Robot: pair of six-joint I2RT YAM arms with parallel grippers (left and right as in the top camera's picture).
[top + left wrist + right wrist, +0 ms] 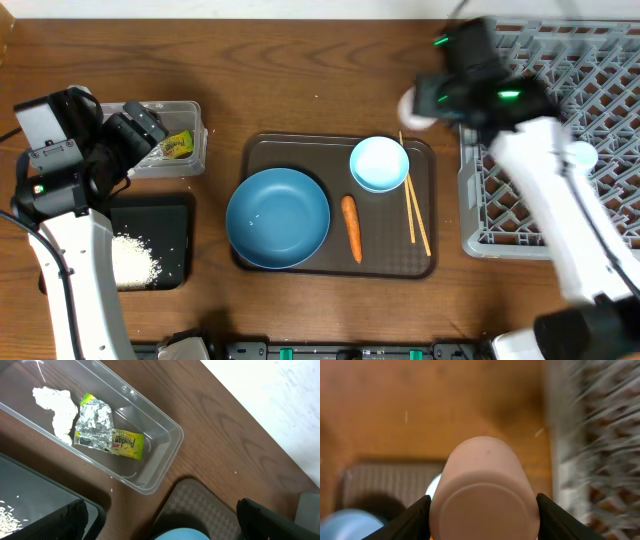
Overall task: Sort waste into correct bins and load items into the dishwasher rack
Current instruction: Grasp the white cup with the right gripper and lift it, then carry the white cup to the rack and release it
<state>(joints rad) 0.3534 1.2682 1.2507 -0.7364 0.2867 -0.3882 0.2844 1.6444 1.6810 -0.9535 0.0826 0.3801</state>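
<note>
**A:** Now, overhead: your right gripper [425, 98] hangs with the rack [590, 70] just to its right, and there's a pale cup [408, 104] at its tip.

**B:** Left wrist: your left gripper [170, 519] has its jaws wide apart. The packet [127, 444] lies in the tub [167, 430] ahead of it.

**A:** Right wrist: the fingers [412, 520] are clamped on that cup, with the rack a blur to their right.

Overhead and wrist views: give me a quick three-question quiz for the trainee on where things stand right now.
1. True or false: the carrot lies in the black tray.
2. What does the right gripper hold? A) chopsticks B) cup C) small bowl
3. Which container holds the packet?

Key:
1. False, it lies on the brown tray.
2. B
3. The tub.
</note>
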